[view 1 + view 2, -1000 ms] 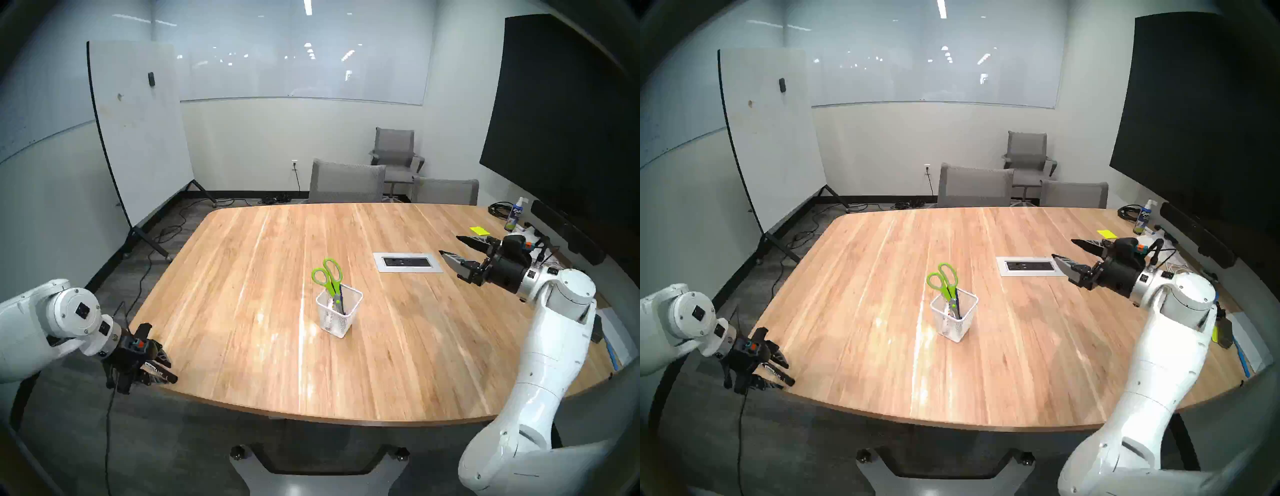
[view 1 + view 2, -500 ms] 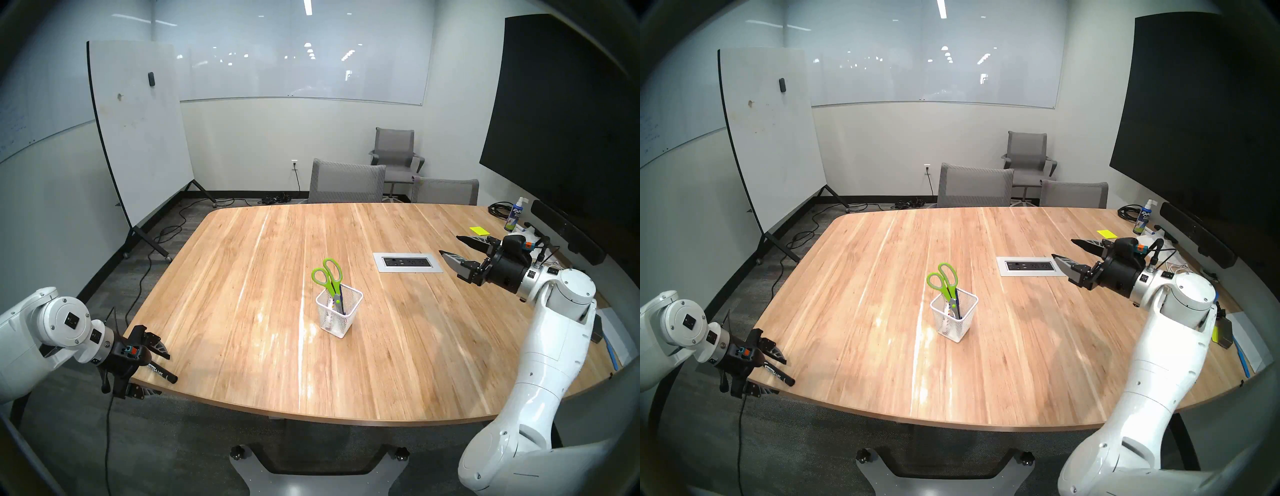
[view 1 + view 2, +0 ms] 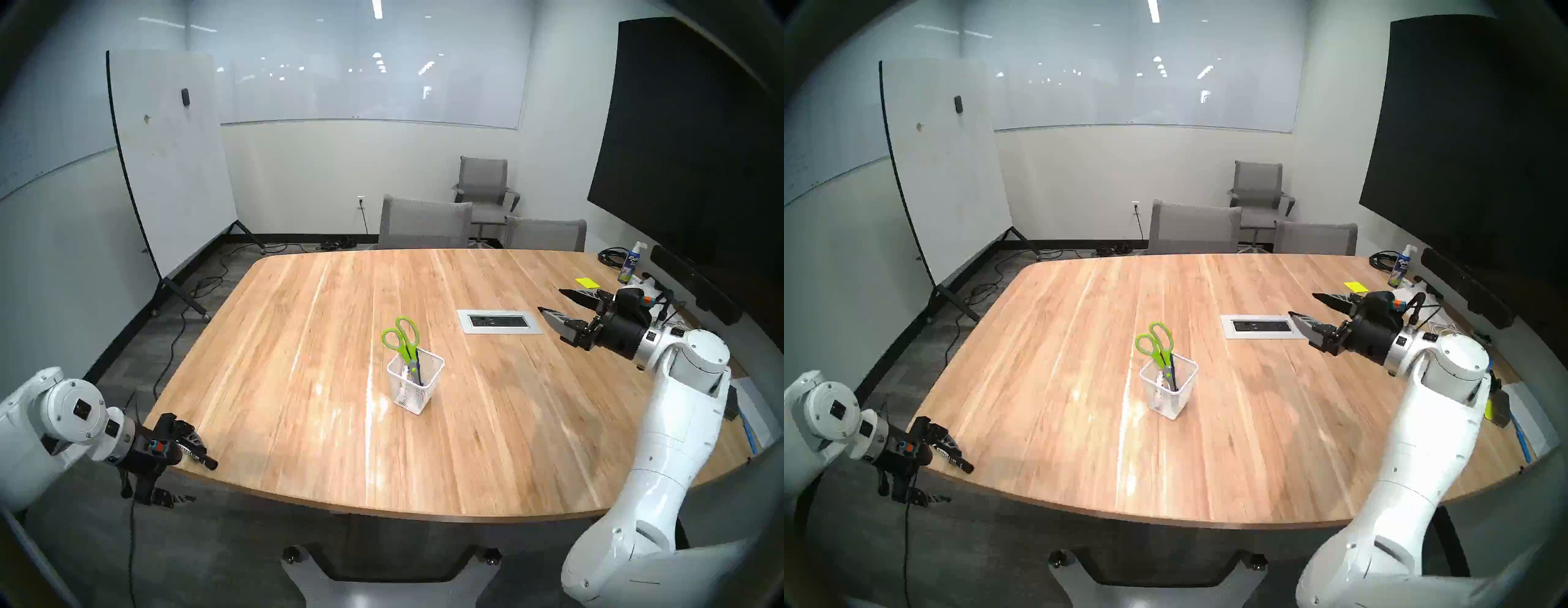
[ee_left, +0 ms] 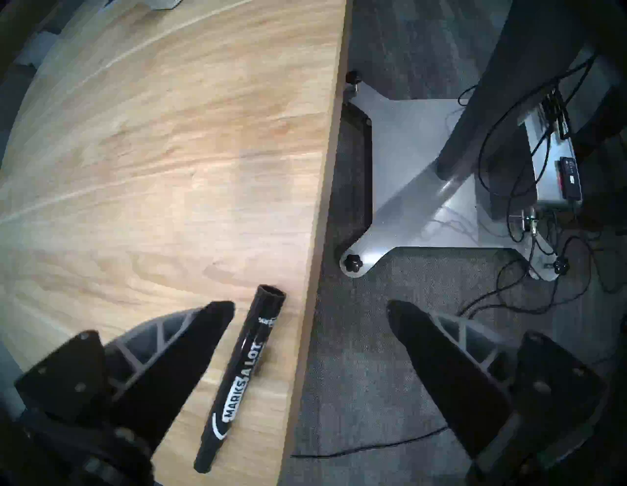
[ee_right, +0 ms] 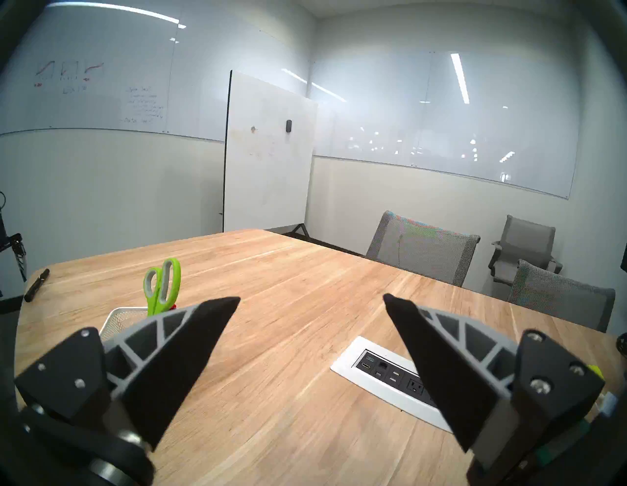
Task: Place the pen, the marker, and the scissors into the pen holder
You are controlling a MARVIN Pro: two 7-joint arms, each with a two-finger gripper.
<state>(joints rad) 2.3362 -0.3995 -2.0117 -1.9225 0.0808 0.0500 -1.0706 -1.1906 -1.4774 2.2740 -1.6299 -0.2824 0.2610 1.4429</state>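
A black marker (image 3: 199, 458) (image 4: 242, 376) lies flat on the wooden table (image 3: 297, 339), close to its near left edge. My left gripper (image 3: 198, 472) (image 4: 310, 305) is open and straddles that edge. One finger (image 4: 190, 342) is over the tabletop beside the marker, the other (image 4: 441, 366) hangs over the floor. Neither touches the marker. The white mesh pen holder (image 3: 418, 388) (image 3: 1170, 395) stands mid-table. Green-handled scissors (image 3: 401, 335) (image 5: 163, 285) and a blue pen (image 3: 418, 369) stand in it. My right gripper (image 3: 551, 300) (image 5: 311, 298) hovers open and empty at the far right.
A recessed outlet panel (image 3: 499, 321) sits right of the holder. A spray bottle (image 3: 632, 263), yellow sticky notes (image 3: 587, 282) and cables lie at the far right corner. Grey chairs (image 3: 424, 223) stand behind the table. Below the left gripper are carpet, cords and my metal base (image 4: 407, 169).
The left gripper has opened wide and shifted slightly at the table's edge, one finger now out over the floor. The marker lies where it was. The right arm has not moved.
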